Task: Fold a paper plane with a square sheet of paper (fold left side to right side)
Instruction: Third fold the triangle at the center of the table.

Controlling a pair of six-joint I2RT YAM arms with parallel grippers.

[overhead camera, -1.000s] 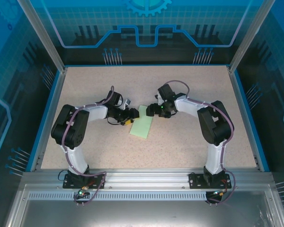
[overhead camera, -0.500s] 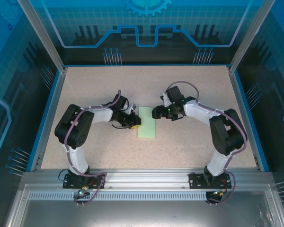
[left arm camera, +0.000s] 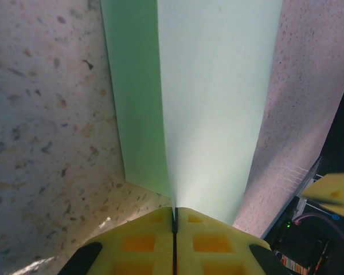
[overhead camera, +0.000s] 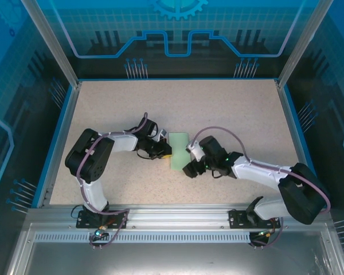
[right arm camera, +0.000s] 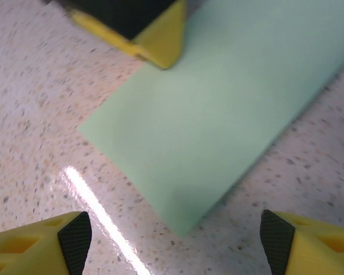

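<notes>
The square sheet of paper [overhead camera: 179,150] lies folded into a narrow pale mint-green rectangle at the table's middle. My left gripper [overhead camera: 165,150] is shut on its left edge; the left wrist view shows the yellow pads [left arm camera: 143,240] pressed together with the paper [left arm camera: 218,103] rising from the seam. My right gripper [overhead camera: 188,170] hovers open just off the paper's near right corner. In the right wrist view its yellow fingertips [right arm camera: 40,243] stand wide apart at the bottom corners, the paper [right arm camera: 218,109] lies ahead of them, and the left gripper's yellow tip [right arm camera: 160,43] touches the paper's far edge.
The speckled beige table [overhead camera: 229,109] is bounded by a blue rim [overhead camera: 64,134] and transparent enclosure walls. The right arm [overhead camera: 264,175] stretches low across the near right part of the table. A metal rail [overhead camera: 172,216] runs along the near edge.
The right gripper swung from the paper's far right side down to its near right corner, the arm stretching low. The left gripper closed on the paper; the paper straightened and shifted slightly.
</notes>
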